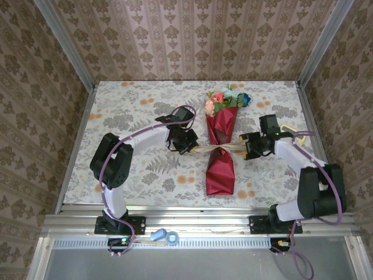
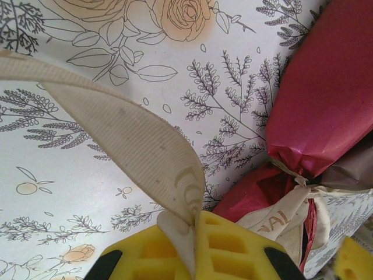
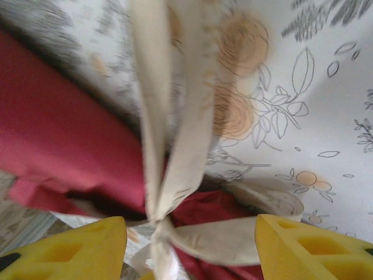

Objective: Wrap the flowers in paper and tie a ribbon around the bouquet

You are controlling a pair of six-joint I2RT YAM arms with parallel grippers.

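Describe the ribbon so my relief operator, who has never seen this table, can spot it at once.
On the floral-print table, find the crimson bouquet lying lengthwise near its middle. The ribbon is knotted round its pinched waist, tails running out sideways. It is the only cream-beige fabric strip, against red paper and flat printed blossoms.

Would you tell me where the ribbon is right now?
In the top view the ribbon is tied around the middle of the bouquet, mid-table, its left end pinched in the left gripper.

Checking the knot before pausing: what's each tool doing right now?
Left tool: closed, pinching the ribbon.
Right tool: open, straddling the ribbon without gripping it.
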